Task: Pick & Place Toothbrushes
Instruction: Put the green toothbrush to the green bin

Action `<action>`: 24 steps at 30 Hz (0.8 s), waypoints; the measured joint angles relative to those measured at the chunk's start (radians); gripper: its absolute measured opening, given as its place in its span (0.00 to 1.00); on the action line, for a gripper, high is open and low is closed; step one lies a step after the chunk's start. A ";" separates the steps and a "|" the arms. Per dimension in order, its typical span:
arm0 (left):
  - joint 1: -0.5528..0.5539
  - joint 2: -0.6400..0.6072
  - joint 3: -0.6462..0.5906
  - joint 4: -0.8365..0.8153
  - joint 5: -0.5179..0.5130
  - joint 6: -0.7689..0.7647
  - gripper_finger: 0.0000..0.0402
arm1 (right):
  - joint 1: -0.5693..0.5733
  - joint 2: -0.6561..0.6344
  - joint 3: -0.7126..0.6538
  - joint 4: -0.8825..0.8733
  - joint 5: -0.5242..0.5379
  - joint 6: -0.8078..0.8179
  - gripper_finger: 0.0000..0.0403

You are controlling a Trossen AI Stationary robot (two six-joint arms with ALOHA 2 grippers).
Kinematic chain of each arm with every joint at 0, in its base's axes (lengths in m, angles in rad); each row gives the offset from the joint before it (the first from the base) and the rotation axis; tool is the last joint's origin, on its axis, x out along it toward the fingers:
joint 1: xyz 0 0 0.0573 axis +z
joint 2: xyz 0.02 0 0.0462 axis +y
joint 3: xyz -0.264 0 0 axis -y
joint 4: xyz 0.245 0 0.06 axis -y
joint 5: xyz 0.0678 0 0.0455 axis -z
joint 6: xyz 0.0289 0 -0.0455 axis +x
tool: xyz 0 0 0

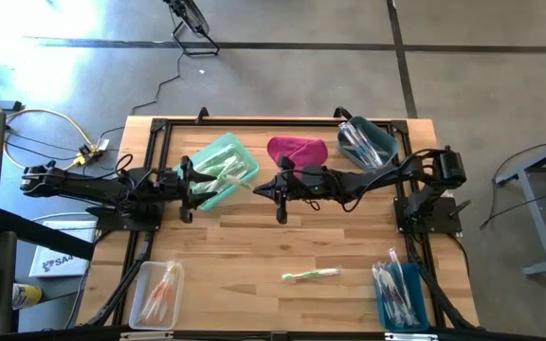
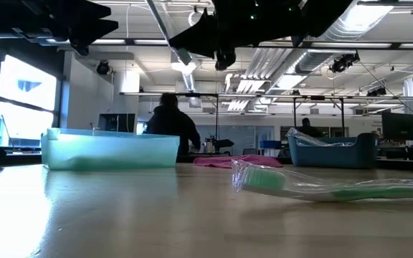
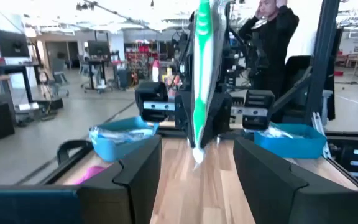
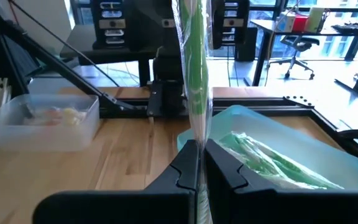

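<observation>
While the high view set out the whole wooden table point(image 1: 254, 242), only the wrist views revealed what the right gripper point(image 4: 199, 163) held: a green-handled toothbrush point(image 4: 194, 74) in a clear crinkled wrapper, clenched between its two dark fingers and standing upright. From above, that gripper hung over the middle of the table, just right of the pale green bin point(image 1: 218, 170), and the brush appeared only as a pale sliver. The left gripper point(image 3: 194, 165) faced it from the left, above that bin, fingers spread apart and empty. The low view showed a person point(image 2: 172, 125) in dark clothing in the room beyond, with the arms cut off along its upper edge. A second wrapped green toothbrush point(image 1: 311, 275) lay flat on the near part of the table. Wrapped brushes filled a blue bin point(image 1: 401, 294) at near right and a blue bin point(image 1: 368, 142) at far right; a clear tub point(image 1: 156, 292) at near left held pinkish ones. A magenta cloth point(image 1: 297, 149) lay crumpled at the far side.
</observation>
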 joint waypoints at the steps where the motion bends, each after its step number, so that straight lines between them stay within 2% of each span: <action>1: 0.000 0.009 0.000 0.017 0.000 0.004 0.49 | 0.000 0.000 0.000 0.003 0.000 0.000 0.01; 15: 0.000 0.217 0.000 0.263 0.049 0.067 0.49 | 0.001 0.000 0.000 0.013 -0.003 0.002 0.01; 24: 0.000 0.307 0.000 0.401 0.049 0.059 0.49 | 0.001 0.000 0.000 0.009 -0.003 0.001 0.01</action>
